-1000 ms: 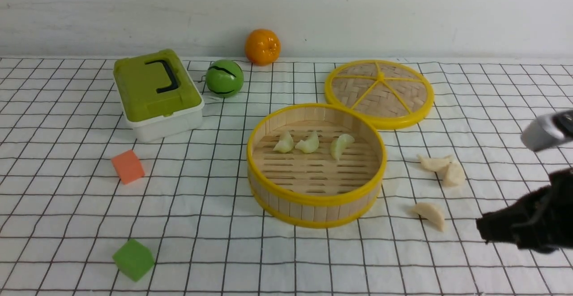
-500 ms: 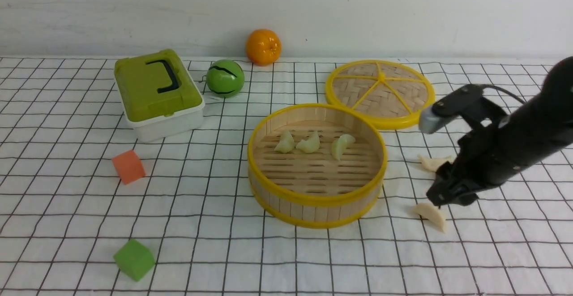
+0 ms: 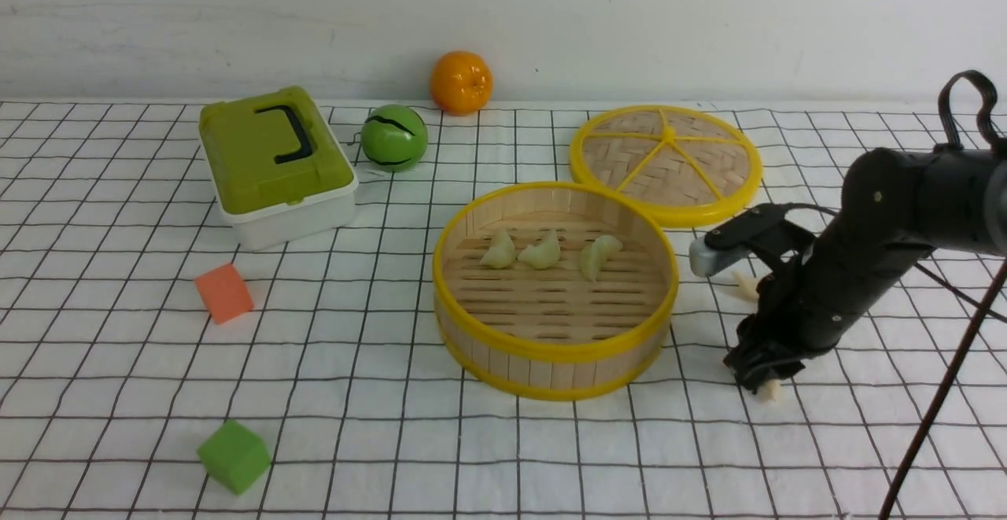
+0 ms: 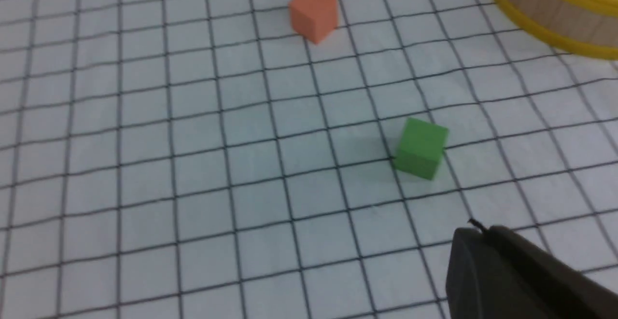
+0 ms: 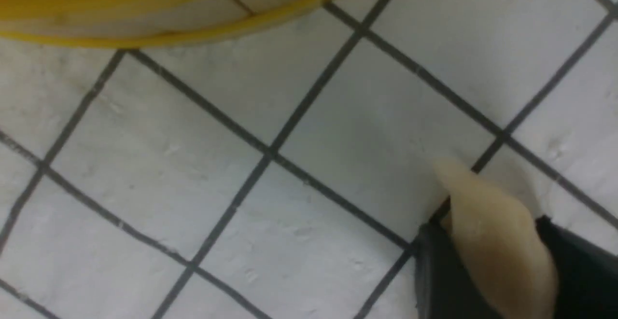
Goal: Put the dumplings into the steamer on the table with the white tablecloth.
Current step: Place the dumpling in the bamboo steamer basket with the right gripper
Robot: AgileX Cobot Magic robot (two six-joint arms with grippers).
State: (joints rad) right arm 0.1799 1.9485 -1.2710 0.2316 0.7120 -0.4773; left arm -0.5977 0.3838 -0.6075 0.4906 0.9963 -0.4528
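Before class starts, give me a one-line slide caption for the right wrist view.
Fingers flank a cream dumpling on the gridded cloth, near the steamer.

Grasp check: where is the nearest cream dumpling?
Front view, right side: the cream dumpling lies on the tablecloth beside the steamer, between the right gripper's fingers.

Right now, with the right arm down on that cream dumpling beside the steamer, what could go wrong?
1. The jaws flank the cream dumpling with much of it sticking out ahead; it may pivot or slip on the lift.
2. The steamer rim stands high close by; a low carry could clip it.
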